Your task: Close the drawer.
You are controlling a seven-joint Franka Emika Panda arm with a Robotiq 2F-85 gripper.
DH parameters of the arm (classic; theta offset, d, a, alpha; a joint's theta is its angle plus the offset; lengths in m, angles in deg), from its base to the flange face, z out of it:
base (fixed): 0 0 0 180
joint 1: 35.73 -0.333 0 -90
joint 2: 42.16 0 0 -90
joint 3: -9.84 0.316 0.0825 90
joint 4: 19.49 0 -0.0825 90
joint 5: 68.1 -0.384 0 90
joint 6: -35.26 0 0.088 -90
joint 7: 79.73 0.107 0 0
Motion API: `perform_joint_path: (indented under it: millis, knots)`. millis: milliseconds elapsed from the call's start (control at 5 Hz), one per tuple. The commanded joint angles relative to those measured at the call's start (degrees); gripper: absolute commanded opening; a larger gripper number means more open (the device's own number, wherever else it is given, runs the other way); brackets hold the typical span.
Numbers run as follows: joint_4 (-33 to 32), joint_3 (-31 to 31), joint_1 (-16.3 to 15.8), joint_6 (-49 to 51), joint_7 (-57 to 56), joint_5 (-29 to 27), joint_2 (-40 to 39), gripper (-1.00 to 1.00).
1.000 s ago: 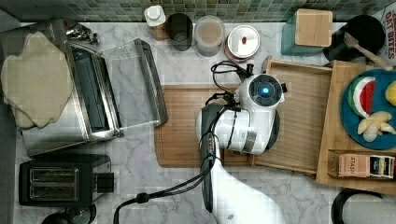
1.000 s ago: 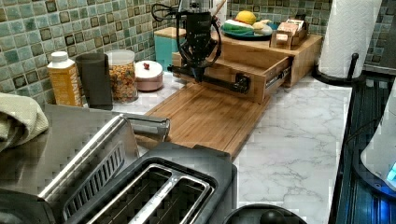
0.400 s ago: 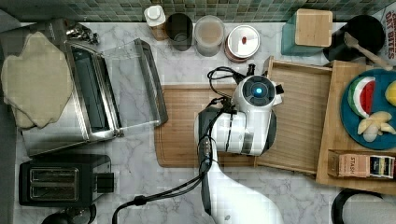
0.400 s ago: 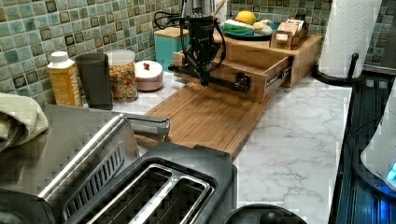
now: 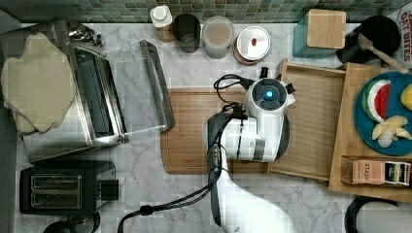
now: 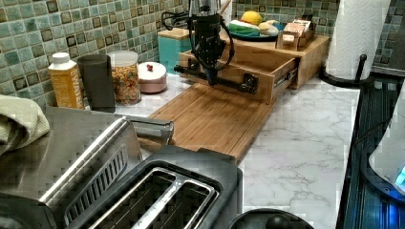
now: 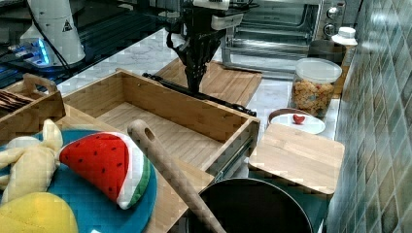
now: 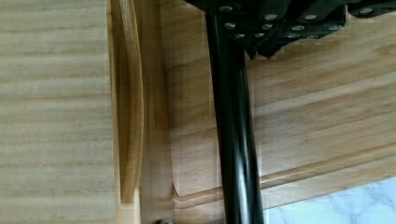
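Note:
The drawer [image 5: 311,121] stands pulled out of its wooden stand toward the top view's left, with its striped floor bare [image 7: 160,121]. A black bar handle [image 6: 239,85] runs along its front wall. My gripper [image 6: 211,80] points straight down at this handle [image 7: 218,99]. It is shut, with nothing held. In the wrist view its tips [image 8: 264,49] sit right beside the bar [image 8: 233,140], on the cutting-board side. From above, the white wrist [image 5: 266,94] covers the drawer's front edge.
A bamboo cutting board [image 5: 194,131] lies just in front of the drawer. Jars [image 6: 126,76] and a teal box with a wooden lid [image 5: 320,31] line the tiled wall. A toaster oven [image 5: 102,97] and a toaster [image 5: 63,187] stand at the top view's left. The stand's top carries a plate of toy food [image 5: 384,116].
The wrist has shifted slightly toward the top view's bottom and come to the handle. The drawer is open about as far as before.

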Motion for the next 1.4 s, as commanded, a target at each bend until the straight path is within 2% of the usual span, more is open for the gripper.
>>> perform_joint_path:
  millis: [200, 400, 600, 1000, 1200, 1400]
  knots:
    - [7.6, -10.25, 7.44, 4.98, -6.6, 4.55, 2.45, -1.0]
    - [11.27, -12.11, 8.77, 6.23, -9.01, 4.43, 0.54, -1.0]
    - [11.06, -14.13, 9.99, 2.78, -9.63, 3.91, 0.09, -1.0]
    - [14.26, -17.41, 12.29, 1.33, -11.08, 4.96, -2.32, -1.0]
    - [16.83, -18.6, 13.73, 0.54, -13.67, 3.78, -4.08, -1.0]
    - [17.59, -20.75, 13.19, 0.09, -13.16, 4.87, -5.03, -1.0]
